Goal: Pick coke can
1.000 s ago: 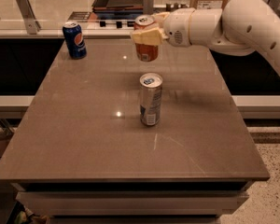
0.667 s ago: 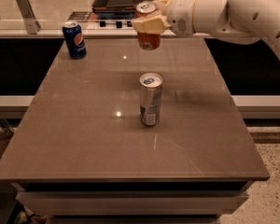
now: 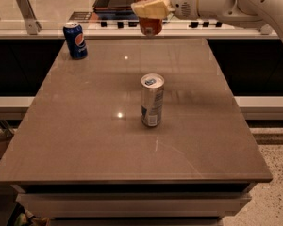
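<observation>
The coke can (image 3: 150, 25), orange-red with a silver top, is held in the air above the far edge of the table, near the top of the camera view. My gripper (image 3: 150, 7) is shut around its upper half, with a pale finger (image 3: 148, 7) across the can's front. The white arm reaches in from the upper right.
A slim silver can with a blue tab (image 3: 152, 100) stands upright at the table's middle. A blue Pepsi can (image 3: 75, 40) stands at the far left corner. The brown table (image 3: 85, 140) has a counter and a stove behind it.
My gripper has lifted the coke can higher, away from the table top. The two other cans have not moved.
</observation>
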Robot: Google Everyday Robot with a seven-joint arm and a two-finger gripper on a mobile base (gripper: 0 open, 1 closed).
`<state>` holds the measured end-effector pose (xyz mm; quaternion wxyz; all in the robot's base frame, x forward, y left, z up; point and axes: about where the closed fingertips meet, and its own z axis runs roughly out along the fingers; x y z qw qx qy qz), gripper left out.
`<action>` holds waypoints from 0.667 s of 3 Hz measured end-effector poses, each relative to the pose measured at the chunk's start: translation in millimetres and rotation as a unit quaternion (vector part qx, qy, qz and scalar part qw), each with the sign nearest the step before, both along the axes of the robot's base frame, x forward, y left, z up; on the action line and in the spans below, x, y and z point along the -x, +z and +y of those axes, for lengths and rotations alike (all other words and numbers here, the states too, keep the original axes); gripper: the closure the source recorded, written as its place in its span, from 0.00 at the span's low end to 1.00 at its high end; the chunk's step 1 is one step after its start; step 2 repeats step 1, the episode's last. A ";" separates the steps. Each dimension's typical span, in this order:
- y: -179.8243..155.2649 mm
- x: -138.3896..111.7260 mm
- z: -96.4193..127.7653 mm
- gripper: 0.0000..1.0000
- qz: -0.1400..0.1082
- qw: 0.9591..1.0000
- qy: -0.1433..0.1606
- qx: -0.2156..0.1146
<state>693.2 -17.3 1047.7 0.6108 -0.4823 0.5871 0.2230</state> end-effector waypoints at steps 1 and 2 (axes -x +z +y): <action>0.0 0.0 0.1 1.00 0.000 1.000 0.000 0.000; 0.0 0.0 0.1 1.00 0.000 1.000 0.000 0.000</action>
